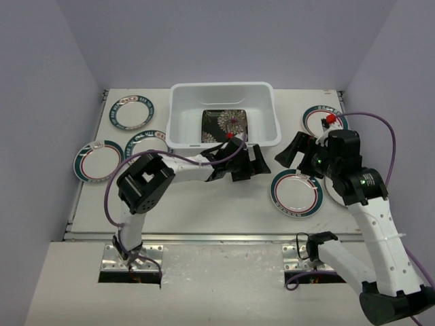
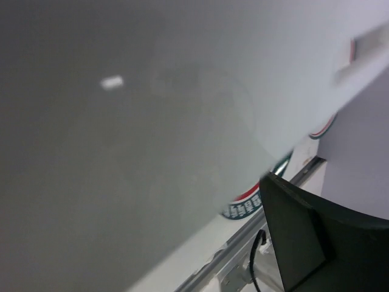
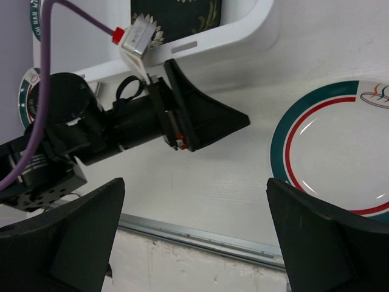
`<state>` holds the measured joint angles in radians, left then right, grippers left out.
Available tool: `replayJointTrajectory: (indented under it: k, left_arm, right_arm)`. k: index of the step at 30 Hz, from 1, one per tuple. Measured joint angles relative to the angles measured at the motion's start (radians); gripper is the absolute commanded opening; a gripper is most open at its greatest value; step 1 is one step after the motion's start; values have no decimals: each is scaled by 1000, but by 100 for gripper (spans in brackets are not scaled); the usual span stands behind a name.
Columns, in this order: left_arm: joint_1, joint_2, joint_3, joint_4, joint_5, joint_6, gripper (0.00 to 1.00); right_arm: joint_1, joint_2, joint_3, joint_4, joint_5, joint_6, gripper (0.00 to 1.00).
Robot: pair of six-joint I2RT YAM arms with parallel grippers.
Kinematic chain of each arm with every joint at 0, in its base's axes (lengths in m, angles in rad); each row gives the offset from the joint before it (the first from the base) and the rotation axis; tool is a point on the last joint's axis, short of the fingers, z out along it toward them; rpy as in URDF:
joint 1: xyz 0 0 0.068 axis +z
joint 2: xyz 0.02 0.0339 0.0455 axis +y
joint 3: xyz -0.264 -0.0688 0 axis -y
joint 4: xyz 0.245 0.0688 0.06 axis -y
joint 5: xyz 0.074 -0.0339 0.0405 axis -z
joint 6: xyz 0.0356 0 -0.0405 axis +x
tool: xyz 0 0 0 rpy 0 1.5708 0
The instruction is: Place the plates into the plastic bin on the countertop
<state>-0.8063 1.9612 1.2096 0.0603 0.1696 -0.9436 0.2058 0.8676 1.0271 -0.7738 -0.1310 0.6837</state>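
The white plastic bin [image 1: 266, 109] stands at the back middle of the countertop [image 1: 204, 204], with one square black flowered plate [image 1: 225, 125] inside. Several round teal-rimmed plates lie around it: three on the left [image 1: 131, 113], [image 1: 98, 161], [image 1: 146, 142] and others on the right [image 1: 296, 192], [image 1: 325, 121]. My left gripper [image 1: 246, 165] sits open and empty just in front of the bin's front wall. Its wrist view is filled by a blurred grey-white surface [image 2: 121, 152], and only one finger [image 2: 316, 243] shows. My right gripper [image 3: 194, 188] is open and empty above bare countertop, left of a round plate [image 3: 340, 152].
A metal rail [image 3: 200, 234] runs along the near table edge. Grey walls close in the left, right and back. One more round plate is partly hidden under the right arm [image 1: 334, 193]. The left gripper and its purple cable [image 3: 79, 12] show in the right wrist view.
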Motion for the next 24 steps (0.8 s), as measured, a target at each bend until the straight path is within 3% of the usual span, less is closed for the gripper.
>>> replayJointTrajectory:
  k: [6, 24]
  left_arm:
    - [-76, 80, 60, 136, -13, -26, 95]
    - [-192, 83, 1, 85, -98, -78, 98]
  right_arm:
    - [0, -47, 0, -63, -4, 9, 99]
    - [0, -88, 0, -103, -31, 30, 99]
